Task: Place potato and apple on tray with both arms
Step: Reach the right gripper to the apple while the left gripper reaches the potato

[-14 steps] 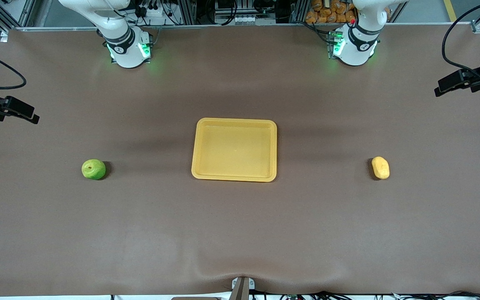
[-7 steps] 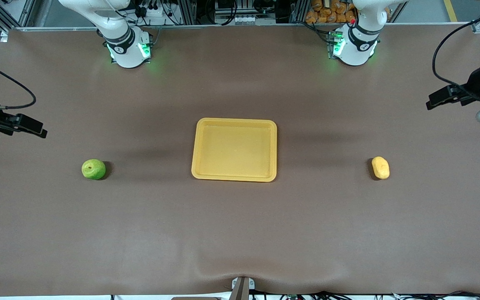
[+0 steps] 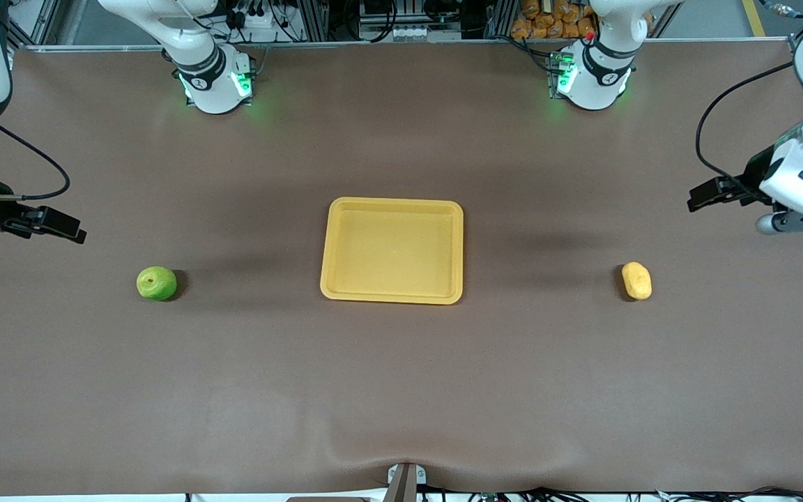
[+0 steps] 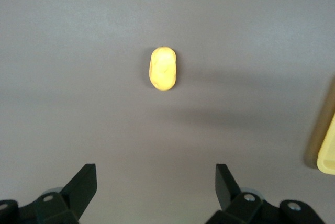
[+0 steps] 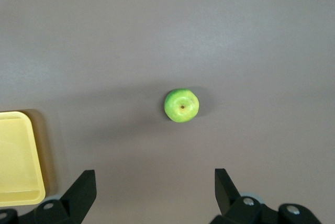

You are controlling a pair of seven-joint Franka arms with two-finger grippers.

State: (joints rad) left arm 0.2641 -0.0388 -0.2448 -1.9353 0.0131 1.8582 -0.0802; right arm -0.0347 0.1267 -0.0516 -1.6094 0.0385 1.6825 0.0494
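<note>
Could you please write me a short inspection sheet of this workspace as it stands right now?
Surface: brown table cover, slightly rippled at the edge nearest the front camera.
Tray: mid-table, nothing in it.
Apple: on the cover toward the right arm's end, stem dimple up.
Potato: on the cover toward the left arm's end, lying on its side.
Clutter: nothing seen on the table.
Left gripper: open, in the air over bare cover near the potato, holding nothing.
Right gripper: open, in the air over bare cover near the apple, holding nothing.
Cables: a black cable loops from the left wrist, another from the right wrist.
Surroundings: metal framing and wiring along the base edge.
</note>
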